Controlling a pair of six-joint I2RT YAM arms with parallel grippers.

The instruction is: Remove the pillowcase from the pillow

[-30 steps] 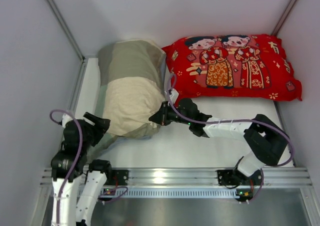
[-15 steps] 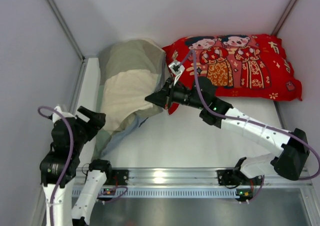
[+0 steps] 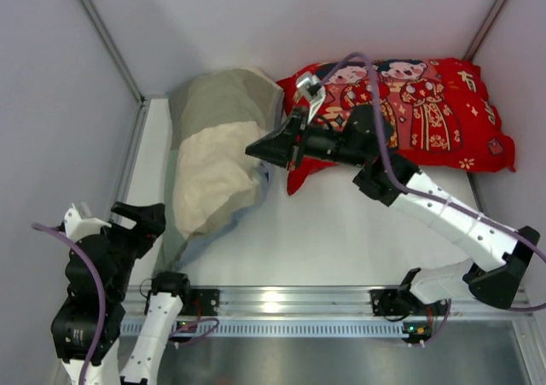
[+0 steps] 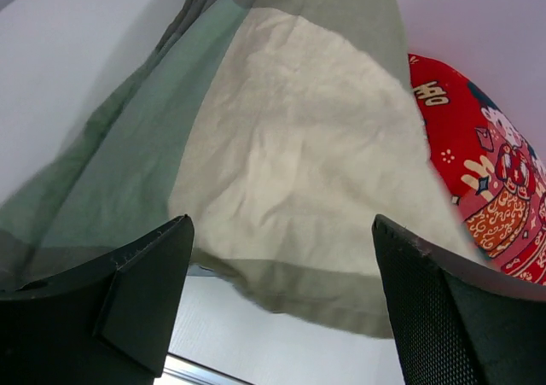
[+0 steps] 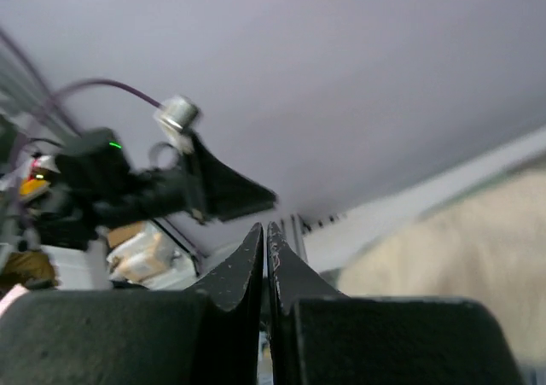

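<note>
The pillowcase (image 3: 217, 150), sage-green at the far end and cream in the middle, lies bunched at the left, with a dull blue-grey fold (image 3: 263, 177) showing on its right side. No white pillow shows; it is hidden. My right gripper (image 3: 250, 151) is shut and hovers over the pillowcase's right edge. In the right wrist view its jaws (image 5: 265, 227) meet with no cloth seen between them. My left gripper (image 3: 147, 219) is open at the near left, just beside the case's green near edge. In the left wrist view (image 4: 280, 223) the pillowcase (image 4: 299, 137) fills the space ahead.
A red pillow with two cartoon figures (image 3: 401, 112) lies at the back right, touching the pillowcase's far right corner; it also shows in the left wrist view (image 4: 486, 180). Grey walls close in left, right and behind. A metal rail (image 3: 281, 300) runs along the near edge.
My right gripper has moved from the pillowcase's near right edge up and farther back, staying shut. My left arm has pulled back to the near left. The case's near end has bunched and shifted.
</note>
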